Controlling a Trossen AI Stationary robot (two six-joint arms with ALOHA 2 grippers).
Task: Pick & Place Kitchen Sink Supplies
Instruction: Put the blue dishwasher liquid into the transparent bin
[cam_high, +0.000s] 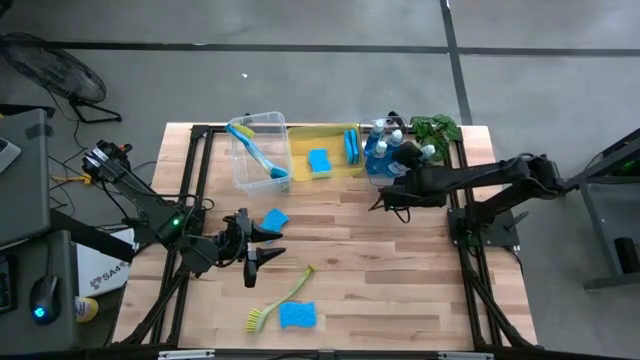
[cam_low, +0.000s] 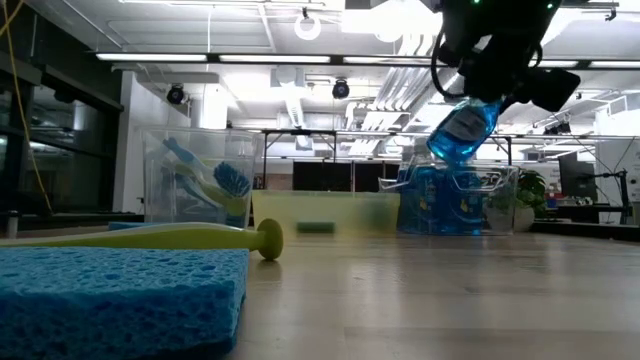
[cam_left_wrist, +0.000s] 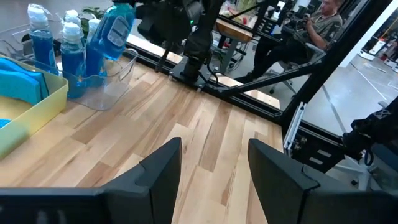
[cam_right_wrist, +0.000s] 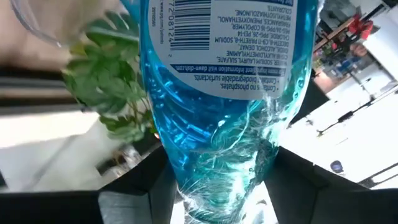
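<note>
My right gripper is shut on a clear bottle of blue dish soap, held in the air just above the clear bin of soap bottles at the table's far right. My left gripper stands open over the table's left middle with nothing between its fingers. A blue sponge lies flat just beyond it. A yellow-green brush and another blue sponge lie flat near the front edge. My right gripper pinches the bottle's narrower part between its two fingers, one on each side. The fingers slant down from the table's right side. The bottle hangs tilted below them, clear of the bin and the table, its label showing.
A clear bin with blue brushes stands at the far left. Beside it is a yellow bin with blue sponges. A green plant sits at the far right corner. People and equipment show beyond the table.
</note>
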